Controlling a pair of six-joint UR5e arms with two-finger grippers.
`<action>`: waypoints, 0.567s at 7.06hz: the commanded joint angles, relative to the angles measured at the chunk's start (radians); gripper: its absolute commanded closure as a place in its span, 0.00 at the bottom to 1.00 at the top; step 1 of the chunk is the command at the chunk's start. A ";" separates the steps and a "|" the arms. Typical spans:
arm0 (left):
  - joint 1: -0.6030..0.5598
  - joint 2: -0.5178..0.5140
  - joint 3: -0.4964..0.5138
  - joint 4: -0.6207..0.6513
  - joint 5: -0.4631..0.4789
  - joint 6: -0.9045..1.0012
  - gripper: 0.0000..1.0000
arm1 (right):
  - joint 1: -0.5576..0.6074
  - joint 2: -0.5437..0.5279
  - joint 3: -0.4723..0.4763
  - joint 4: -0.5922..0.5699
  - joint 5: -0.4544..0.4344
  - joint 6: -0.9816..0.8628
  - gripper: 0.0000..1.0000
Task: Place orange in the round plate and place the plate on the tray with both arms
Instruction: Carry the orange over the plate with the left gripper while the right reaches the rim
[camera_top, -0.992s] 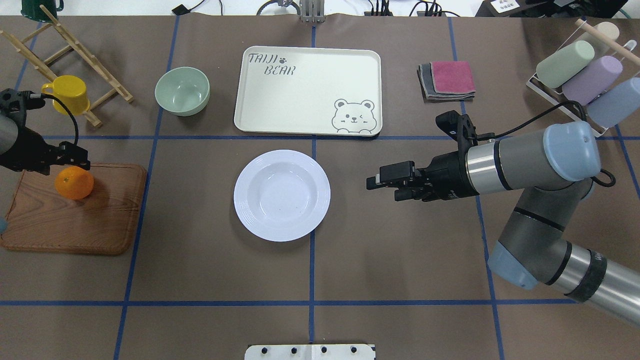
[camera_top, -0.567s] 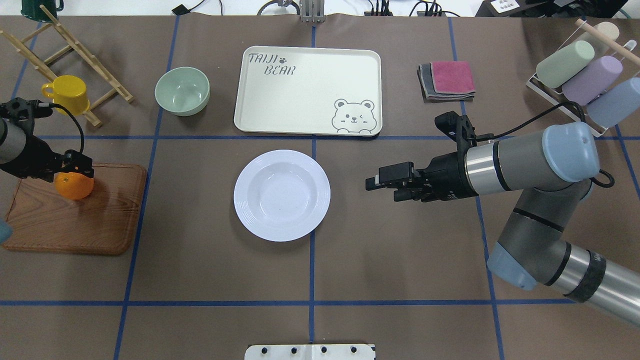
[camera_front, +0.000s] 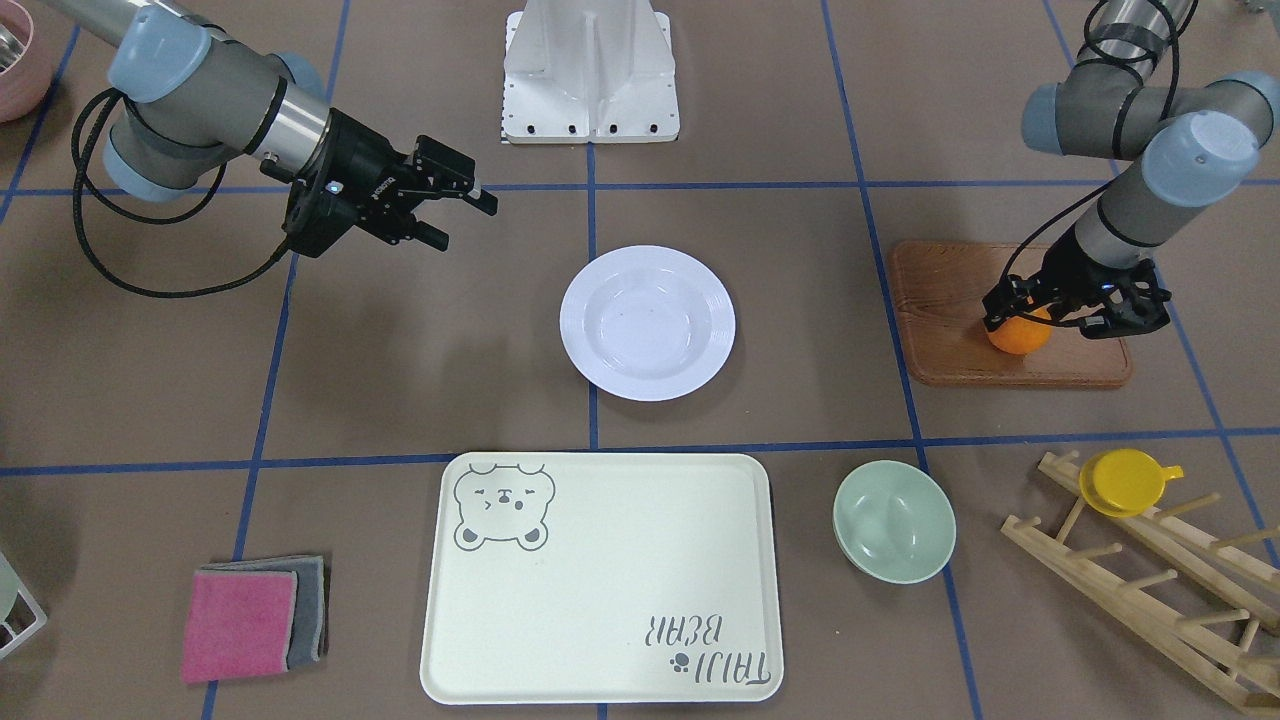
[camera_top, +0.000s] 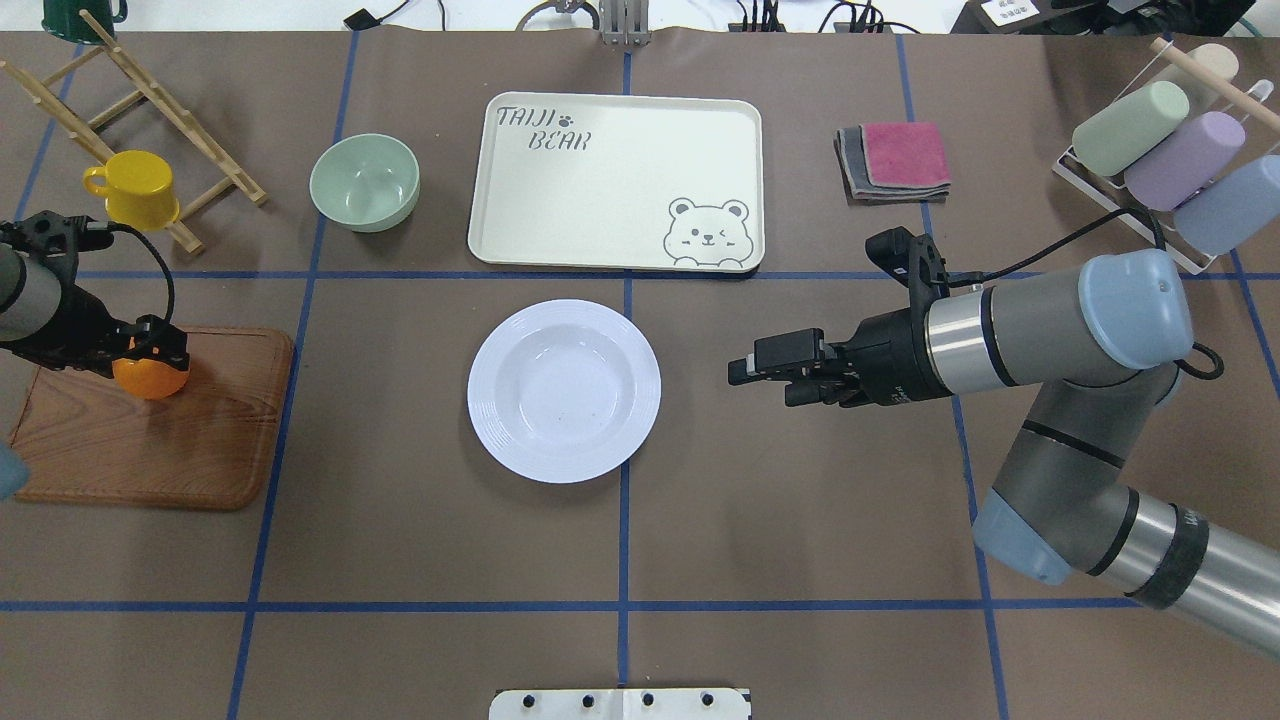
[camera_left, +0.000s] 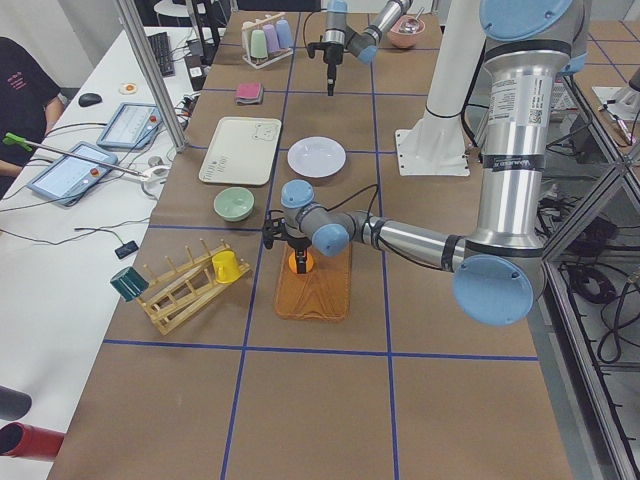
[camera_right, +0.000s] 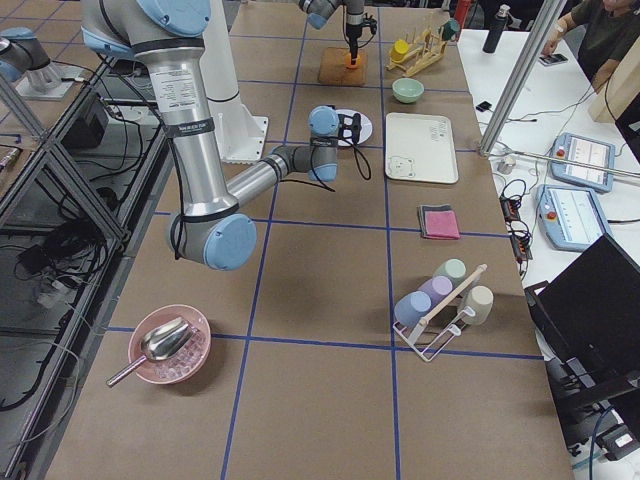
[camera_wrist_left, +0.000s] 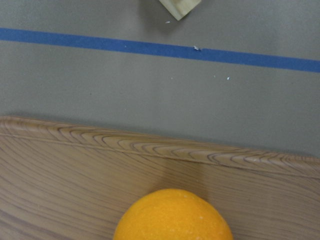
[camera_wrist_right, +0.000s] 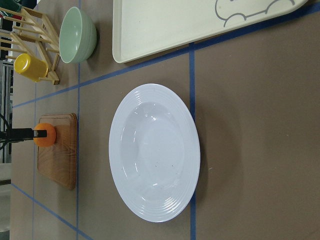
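Observation:
The orange (camera_top: 152, 381) sits on the far part of a brown wooden board (camera_top: 150, 450), also seen in the left wrist view (camera_wrist_left: 172, 216). My left gripper (camera_top: 150, 350) is low over it, open, with its fingers straddling the fruit (camera_front: 1020, 338). The white round plate (camera_top: 640, 392) lies empty at the table's middle. To its right, apart from the rim, my right gripper (camera_top: 762, 382) hovers open and points at the plate (camera_wrist_right: 155, 160). The cream tray (camera_top: 615, 180) with the bear drawing lies empty just beyond the plate.
A pale green bowl (camera_top: 364, 182) stands left of the tray. A yellow cup (camera_top: 135, 188) hangs on a wooden rack (camera_top: 160, 100) at the far left. Folded cloths (camera_top: 895, 160) and a stand of pastel cups (camera_top: 1160, 150) are at the far right.
My left gripper has come down from above the orange until its fingers reach around it. The right gripper has edged slightly toward the plate.

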 joint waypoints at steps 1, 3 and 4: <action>0.010 -0.016 -0.010 0.005 -0.003 -0.060 0.30 | -0.027 0.003 -0.010 0.023 -0.064 -0.001 0.00; 0.010 -0.126 -0.064 0.112 -0.009 -0.156 0.29 | -0.038 0.059 -0.138 0.159 -0.124 0.007 0.00; 0.049 -0.210 -0.079 0.166 -0.009 -0.243 0.29 | -0.048 0.065 -0.192 0.232 -0.170 0.010 0.00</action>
